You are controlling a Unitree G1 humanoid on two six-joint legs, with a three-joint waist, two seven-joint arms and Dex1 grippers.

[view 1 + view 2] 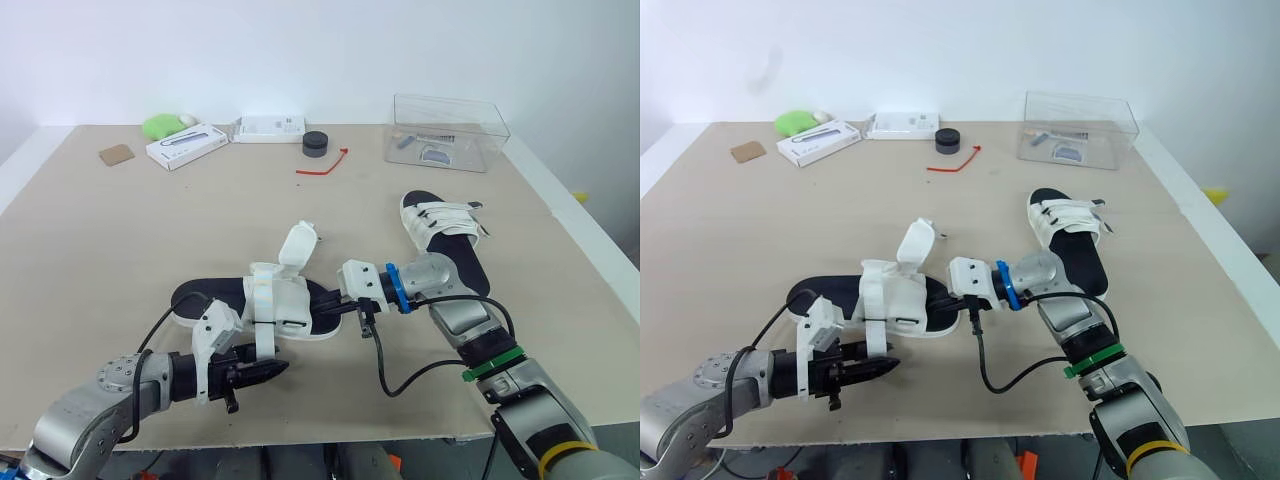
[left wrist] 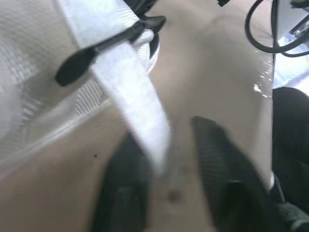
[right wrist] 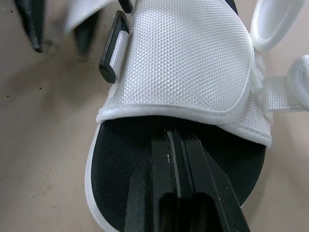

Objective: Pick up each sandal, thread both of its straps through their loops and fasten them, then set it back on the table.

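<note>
Just beyond the left gripper [image 1: 272, 370], the sandal [image 1: 280, 300] lay crosswise on the table.
Left wrist view: its spread fingers [image 2: 219, 164] flanked the loose strap [image 2: 130, 92]. Right wrist view: the right gripper [image 3: 173, 142], pressed together, rested on the toe footbed.

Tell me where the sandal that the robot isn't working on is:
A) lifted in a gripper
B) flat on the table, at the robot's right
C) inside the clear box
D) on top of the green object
B: the second sandal lies flat on the table on the robot's right, apart from the clear box farther back.
</note>
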